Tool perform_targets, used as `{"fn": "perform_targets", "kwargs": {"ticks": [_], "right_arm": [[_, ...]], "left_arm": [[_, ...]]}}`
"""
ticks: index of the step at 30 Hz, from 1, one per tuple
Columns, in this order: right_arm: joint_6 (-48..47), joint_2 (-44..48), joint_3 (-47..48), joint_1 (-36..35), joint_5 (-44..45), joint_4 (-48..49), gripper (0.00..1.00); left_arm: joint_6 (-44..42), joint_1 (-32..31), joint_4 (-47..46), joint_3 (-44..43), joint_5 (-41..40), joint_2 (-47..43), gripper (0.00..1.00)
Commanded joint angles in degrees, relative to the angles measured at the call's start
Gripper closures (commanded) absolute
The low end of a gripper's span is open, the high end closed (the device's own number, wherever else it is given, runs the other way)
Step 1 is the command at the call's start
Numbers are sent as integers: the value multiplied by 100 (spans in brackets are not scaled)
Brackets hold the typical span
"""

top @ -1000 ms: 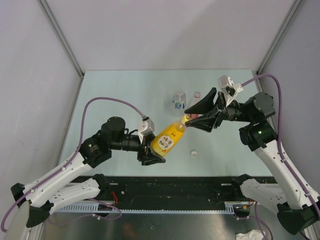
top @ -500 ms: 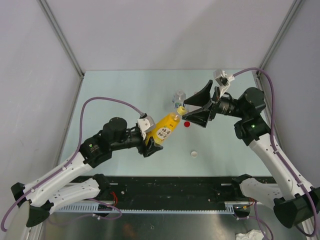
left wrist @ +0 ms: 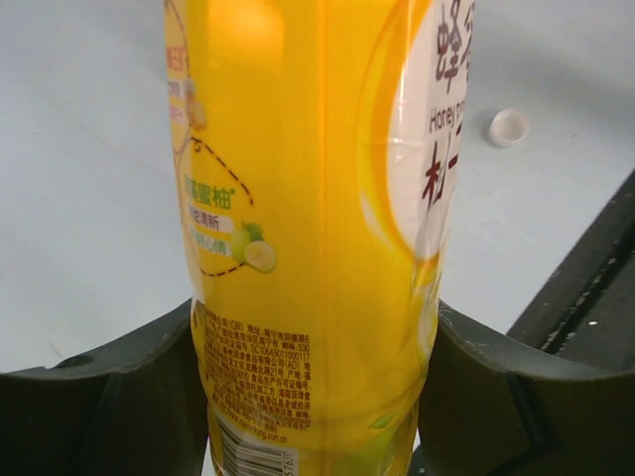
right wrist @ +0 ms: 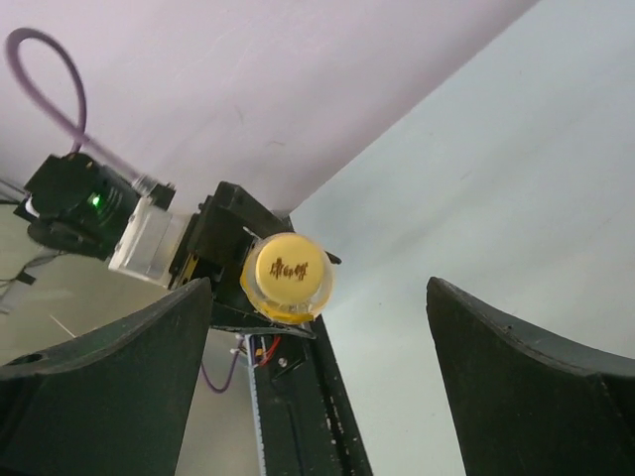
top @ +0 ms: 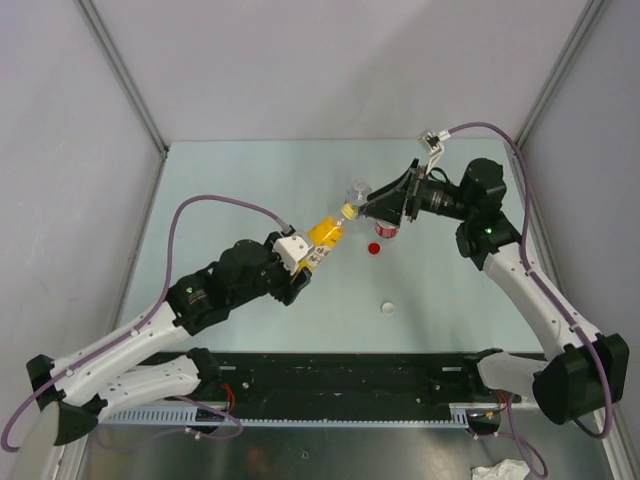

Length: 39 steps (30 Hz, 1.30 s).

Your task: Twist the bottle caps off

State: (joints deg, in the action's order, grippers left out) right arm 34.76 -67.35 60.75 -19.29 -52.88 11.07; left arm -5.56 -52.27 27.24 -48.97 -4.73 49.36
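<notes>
Yellow cap (right wrist: 289,273) is still on the neck of the orange bottle (top: 325,236). The bottle is held in the air over the table (top: 230,180), tilted, with its cap end pointing to the far right.

One second ago the right gripper (right wrist: 317,288) was closed around this cap. Now its two fingers stand wide apart, one at each side of the cap, and they do not touch it. In the same time the bottle has moved away from the near edge, toward the far side of the table, and the right arm has drawn back with it. The left gripper (left wrist: 313,397) is clamped on the lower body of the bottle, as it was before.

The red cap (top: 374,248) did not show one second ago; now it lies in view on the table, near the right gripper. The white cap (top: 388,307) lies in the same place as before, closer to the arm bases.

On the bottle label, in the left wrist view, the word "Honey" can be read next to large dark Chinese characters. There are also smaller Chinese lines, a small picture of a cut citrus fruit, and part of a barcode at the bottom. The top of the yellow cap carries brown marks, too small to read.
</notes>
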Motion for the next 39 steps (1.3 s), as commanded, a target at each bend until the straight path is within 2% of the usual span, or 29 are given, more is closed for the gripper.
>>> {"fn": "perform_targets", "kwargs": {"ticks": [1,6,10,15,27,29,33,35,39], "right_arm": [[376,-263,167,-15,-12,-94,8],[263,-552,290,-130,-21,-549,11],[191,-684,359,-167,-14,-826,26],[18,-838,481,-184,8,-1319,36],[99,-966,523,-343,-212,-1308,54],[116,-989,534,-364,-237,-1305,63],[142,-1005,534,-371,-274,-1250,93],[140,-992,539,-373,-279,-1228,98],[98,-932,537,-369,-286,-1175,100]], "left_arm": [[-262,-286,125,-56,-964,192,95],[-297,-561,286,-49,-1409,518,98],[-282,-660,337,-44,-1482,581,99],[-269,-699,338,-34,-1550,531,99],[-255,-740,354,-17,-1697,645,99],[-248,-741,357,-23,-1698,662,99],[-213,-741,355,-29,-1745,651,99],[-194,-741,357,-32,-1758,638,100],[-120,-741,343,-49,-1732,551,100]]}}
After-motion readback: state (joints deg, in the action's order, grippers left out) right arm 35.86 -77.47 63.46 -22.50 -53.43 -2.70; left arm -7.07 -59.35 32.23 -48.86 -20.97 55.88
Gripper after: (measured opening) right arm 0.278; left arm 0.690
